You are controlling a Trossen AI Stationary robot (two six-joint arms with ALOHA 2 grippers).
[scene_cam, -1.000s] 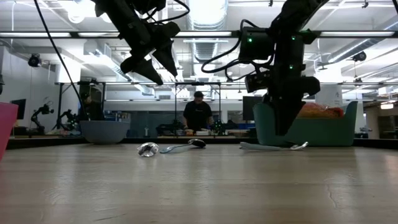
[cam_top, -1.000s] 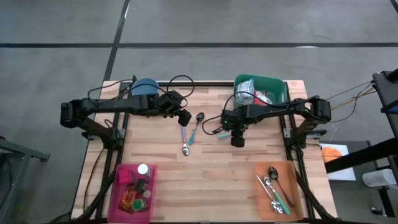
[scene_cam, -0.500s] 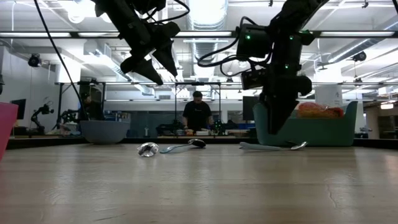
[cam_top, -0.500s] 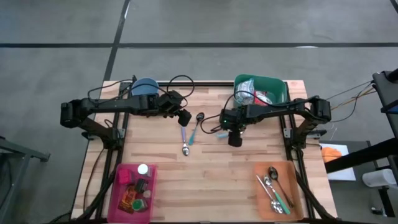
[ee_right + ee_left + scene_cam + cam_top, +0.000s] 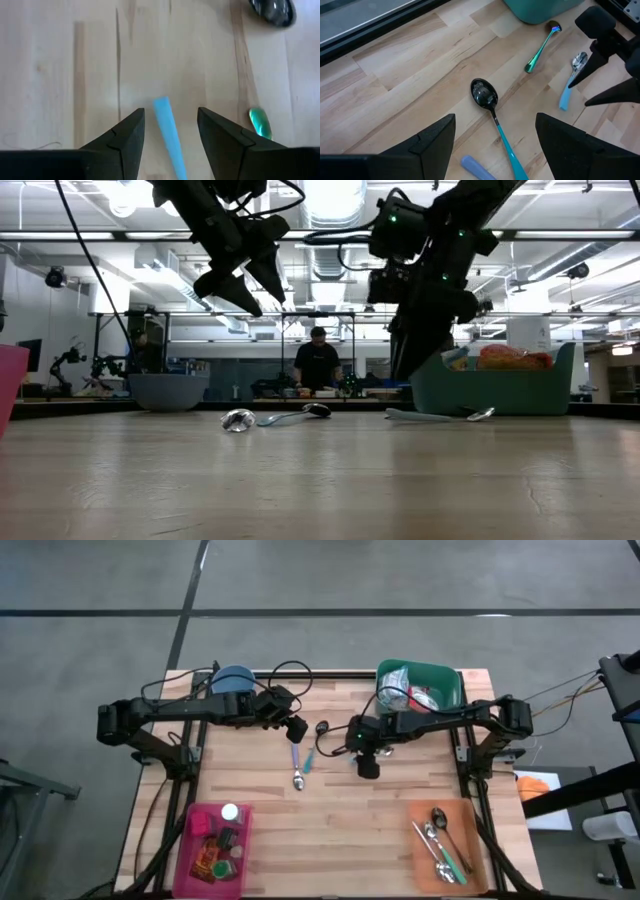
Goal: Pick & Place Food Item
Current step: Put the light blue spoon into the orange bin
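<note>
The right gripper [image 5: 367, 766] hangs above the middle of the table [image 5: 380, 810], its two fingers [image 5: 125, 137] parted with nothing between them but air. Directly below the gap lies the handle of a light blue spoon [image 5: 169, 134], flat on the wood and untouched. A green-handled spoon [image 5: 260, 123] lies just beside it, and the dark bowl of another spoon [image 5: 273, 10] sits farther ahead of the gripper. Behind this gripper, toward its arm's base, stands the green bin [image 5: 441, 680] holding packaged food items [image 5: 400, 690].

The left gripper [image 5: 296, 729] waits raised above the table, well apart from the right one, its fingers [image 5: 432, 142] spread wide and empty. Just below it lie a black-bowled teal spoon [image 5: 492, 112] and a purple-handled spoon [image 5: 296, 762]. A blue bowl [image 5: 233, 679] sits behind the left arm.
</note>
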